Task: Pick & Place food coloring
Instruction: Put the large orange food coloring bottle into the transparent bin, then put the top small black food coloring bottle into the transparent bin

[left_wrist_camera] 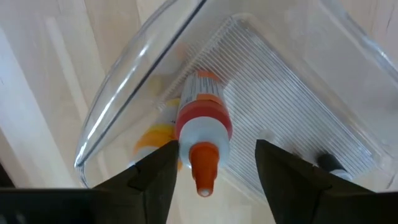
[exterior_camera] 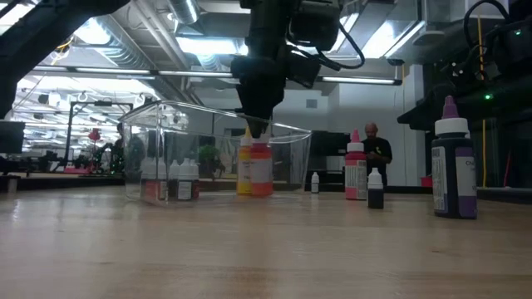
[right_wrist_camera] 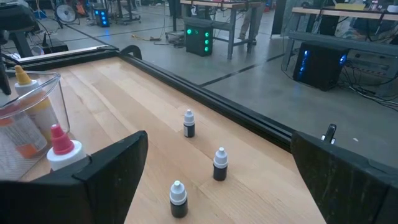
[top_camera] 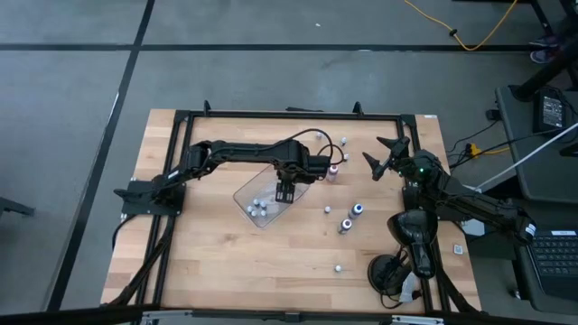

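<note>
Even overhead light, glaring ceiling lamps, blurred close-up

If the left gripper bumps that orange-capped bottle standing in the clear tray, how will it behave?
The orange-capped bottle stands tall and narrow, so it probably tips easily. Round-bodied, it would likely roll until the clear tray wall stops it. The left gripper is open around its tip, so little steadies it.

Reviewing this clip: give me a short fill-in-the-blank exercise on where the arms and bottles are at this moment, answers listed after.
1. The left gripper hangs over the clear ____.
2. Between its open fingers stands a bottle with an ____ tip.
3. The right gripper waits with its fingers ____.
4. The tall bottle nearest the low camera is ____.

Answers: tray; orange; open; purple
</note>
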Robot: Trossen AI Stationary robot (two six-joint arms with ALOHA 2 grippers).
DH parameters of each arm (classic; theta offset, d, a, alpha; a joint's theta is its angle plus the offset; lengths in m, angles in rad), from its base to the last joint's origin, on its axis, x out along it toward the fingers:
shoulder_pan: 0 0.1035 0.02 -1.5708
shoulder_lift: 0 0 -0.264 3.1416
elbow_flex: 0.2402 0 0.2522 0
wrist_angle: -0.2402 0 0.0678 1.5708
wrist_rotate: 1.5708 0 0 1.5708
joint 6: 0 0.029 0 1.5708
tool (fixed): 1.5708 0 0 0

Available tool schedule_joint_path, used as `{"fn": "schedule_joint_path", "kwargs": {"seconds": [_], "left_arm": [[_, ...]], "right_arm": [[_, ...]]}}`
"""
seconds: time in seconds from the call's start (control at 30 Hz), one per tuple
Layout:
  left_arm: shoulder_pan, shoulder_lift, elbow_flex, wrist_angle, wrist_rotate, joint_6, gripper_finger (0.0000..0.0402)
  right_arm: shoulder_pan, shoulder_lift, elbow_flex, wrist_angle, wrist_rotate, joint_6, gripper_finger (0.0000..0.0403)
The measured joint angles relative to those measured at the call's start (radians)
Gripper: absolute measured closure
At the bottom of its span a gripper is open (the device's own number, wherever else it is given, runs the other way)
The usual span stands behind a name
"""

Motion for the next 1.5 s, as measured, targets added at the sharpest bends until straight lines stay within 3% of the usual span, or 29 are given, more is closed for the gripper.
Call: {"fn": "schedule_joint_path", "kwargs": {"seconds": [0.53,0.87,1.17,1.5], "left_arm": [[0.001,-0.001,0.112,-0.059,-0.036,-0.003,0.0180],[-0.019,-0.037,0.222,-0.122,-0.056,-0.159,0.0177],[-0.082,-0.256,0.012,-0.076,-0.092,-0.255,0.0124],[-0.201,-0.619,-0.542,0.019,-0.065,-0.500,0.0049]], "right_arm": [[0.000,0.000,0.000,0.000,0.000,0.000,0.0008],[0.000,0.000,0.000,0.000,0.000,0.000,0.0008],[0.000,0.000,0.000,0.000,0.000,0.001,0.0008],[0.000,0.000,0.000,0.000,0.000,-0.001,0.0008]]}}
